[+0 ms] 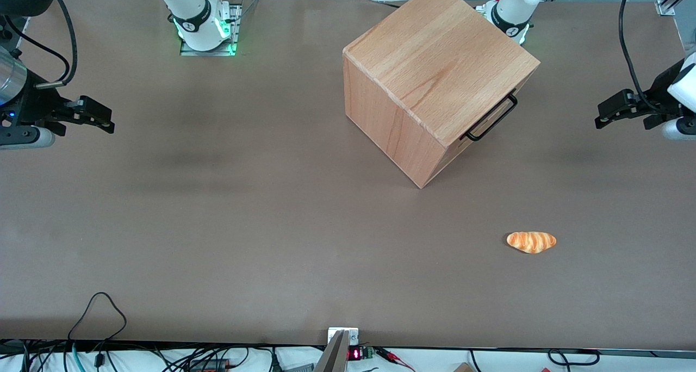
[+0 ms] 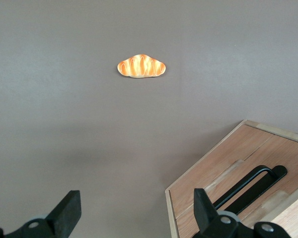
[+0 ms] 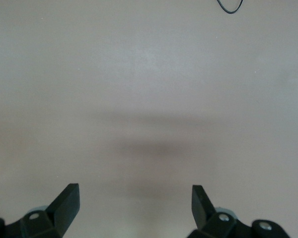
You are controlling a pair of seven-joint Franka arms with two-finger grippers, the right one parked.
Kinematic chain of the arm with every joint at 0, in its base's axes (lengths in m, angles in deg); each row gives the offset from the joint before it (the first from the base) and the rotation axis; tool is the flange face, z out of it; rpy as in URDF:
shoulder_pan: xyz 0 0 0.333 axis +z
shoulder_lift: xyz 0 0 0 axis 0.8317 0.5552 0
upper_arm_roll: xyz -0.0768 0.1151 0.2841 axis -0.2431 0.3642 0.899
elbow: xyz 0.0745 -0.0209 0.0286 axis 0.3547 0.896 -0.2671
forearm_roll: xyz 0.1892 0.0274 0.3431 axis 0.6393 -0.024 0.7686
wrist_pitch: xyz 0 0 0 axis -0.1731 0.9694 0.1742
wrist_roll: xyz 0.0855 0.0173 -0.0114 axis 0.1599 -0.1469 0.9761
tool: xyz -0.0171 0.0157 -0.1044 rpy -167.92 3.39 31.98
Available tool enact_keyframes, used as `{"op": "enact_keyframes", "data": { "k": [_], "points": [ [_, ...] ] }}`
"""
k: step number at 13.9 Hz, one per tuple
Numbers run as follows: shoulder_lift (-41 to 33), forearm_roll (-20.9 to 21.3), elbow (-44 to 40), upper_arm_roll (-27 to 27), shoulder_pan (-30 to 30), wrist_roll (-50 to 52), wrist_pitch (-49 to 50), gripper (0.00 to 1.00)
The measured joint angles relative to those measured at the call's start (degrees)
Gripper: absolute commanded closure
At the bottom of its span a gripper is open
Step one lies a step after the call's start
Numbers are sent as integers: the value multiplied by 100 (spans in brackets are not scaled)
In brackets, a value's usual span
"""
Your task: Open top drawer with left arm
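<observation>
The beech cabinet point(image 1: 435, 78) stands on the brown table point(image 1: 217, 225) turned at an angle, one vertical corner toward the front camera. Its top drawer point(image 1: 489, 116) is shut, flush with the cabinet face, and that face is turned toward the working arm's end of the table. The black bar handle point(image 1: 492, 119) runs lengthwise along the drawer front, its long axis level with the table and slanting away from the front camera.

The left arm point(image 1: 677, 97) enters at the working arm's end; its gripper point(image 1: 601, 119) hangs above the table, higher than the handle, well apart from it, fingers spread and holding nothing.

A bread-shaped toy point(image 1: 531, 241) lies on the table nearer the front camera than the cabinet. Cables trail along the table's near edge.

The left wrist view shows the drawer front point(image 2: 223, 173) and handle point(image 2: 251, 186) close up, beside one dark fingertip point(image 2: 203, 206), with the toy point(image 2: 141, 66) on bare tabletop; the front view alone shows the whole cabinet.
</observation>
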State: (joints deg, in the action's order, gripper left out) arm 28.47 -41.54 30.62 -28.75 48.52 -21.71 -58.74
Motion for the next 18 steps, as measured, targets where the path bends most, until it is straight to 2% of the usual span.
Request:
{"op": "enact_keyframes", "data": {
  "k": [7, 18],
  "points": [
    [0, 173, -3, 18, -2, -207, 162, 0],
    [114, 29, 297, 18, -4, -363, 184, 0]
  ]
}}
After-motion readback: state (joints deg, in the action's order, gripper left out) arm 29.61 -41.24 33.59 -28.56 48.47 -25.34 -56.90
